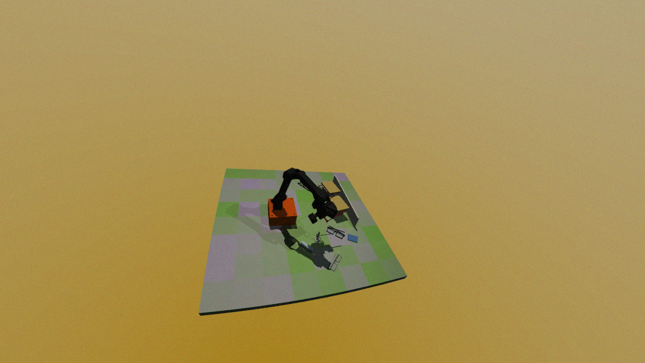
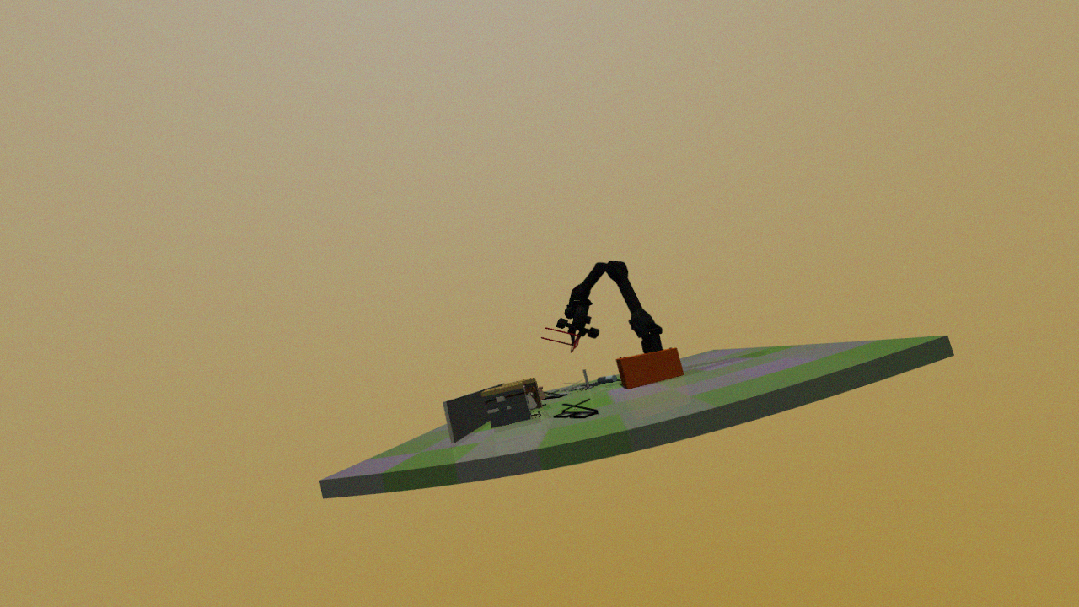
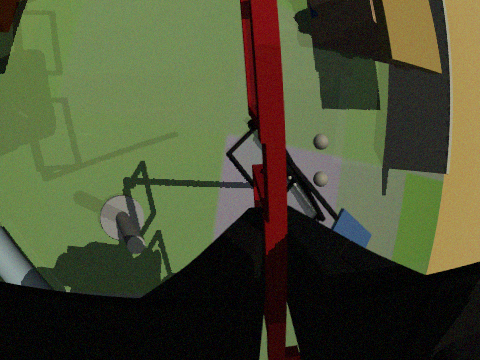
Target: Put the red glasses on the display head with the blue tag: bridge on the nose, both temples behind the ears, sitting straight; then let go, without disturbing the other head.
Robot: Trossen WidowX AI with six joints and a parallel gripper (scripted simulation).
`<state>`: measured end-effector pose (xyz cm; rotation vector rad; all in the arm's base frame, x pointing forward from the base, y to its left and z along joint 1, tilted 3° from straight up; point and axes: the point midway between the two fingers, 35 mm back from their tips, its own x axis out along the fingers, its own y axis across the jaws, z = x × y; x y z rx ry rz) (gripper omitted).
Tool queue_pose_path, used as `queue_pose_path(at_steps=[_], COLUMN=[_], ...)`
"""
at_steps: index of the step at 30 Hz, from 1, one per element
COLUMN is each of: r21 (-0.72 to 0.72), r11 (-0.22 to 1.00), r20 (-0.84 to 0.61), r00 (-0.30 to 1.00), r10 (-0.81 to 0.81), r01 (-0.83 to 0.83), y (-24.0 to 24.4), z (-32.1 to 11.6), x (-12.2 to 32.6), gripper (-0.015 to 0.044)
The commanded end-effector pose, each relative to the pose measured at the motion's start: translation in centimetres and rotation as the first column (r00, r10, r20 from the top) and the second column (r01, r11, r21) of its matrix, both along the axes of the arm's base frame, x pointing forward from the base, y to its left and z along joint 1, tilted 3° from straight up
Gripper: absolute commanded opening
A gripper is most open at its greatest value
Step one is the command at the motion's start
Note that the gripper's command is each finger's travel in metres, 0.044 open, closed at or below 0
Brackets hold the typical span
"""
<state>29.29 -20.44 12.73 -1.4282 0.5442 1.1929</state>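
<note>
Red glasses (image 2: 575, 343) (image 3: 272, 125) are what we have clamped in the gripper (image 2: 575, 339) (image 3: 268, 220) — held above the patchwork board (image 1: 248, 289) (image 2: 679, 411), off any display head. Beneath the gripper we see black glasses (image 1: 335, 232) (image 3: 241, 169), with a blue block (image 1: 352, 238) (image 3: 352, 228) just beyond them. Near the gripper's underside — lower, and apart from it — a short post (image 2: 585, 378) (image 3: 131, 232) stands on its round foot.

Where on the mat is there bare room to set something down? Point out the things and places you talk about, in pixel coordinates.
Widest patch: left of the orange base (image 1: 282, 221) (image 2: 648, 368) in the top view, down to the near edge. Another lies between the grey-framed glasses (image 1: 335, 261) and the near right corner. Crowded: around the black glasses (image 1: 335, 232) (image 3: 241, 167) and blue block (image 1: 352, 238) (image 3: 352, 228).
</note>
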Motion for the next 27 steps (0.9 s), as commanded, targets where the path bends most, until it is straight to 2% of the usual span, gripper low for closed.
queue_pose_path(at_steps=[1, 8, 27], r21=[-0.052, -0.130, -0.108], r11=[0.995, 0.973, 0.980], r20=[0.069, 0.137, 0.114], r00=[0.994, 0.968, 0.978], r10=[0.090, 0.209, 0.178], r01=[-0.087, -0.191, -0.166], y=[-1.3, -2.8, -2.5], z=[0.8, 1.4, 0.9], x=[-0.3, -1.0, -1.0], gripper=[0.0000, 0.0000, 0.0000])
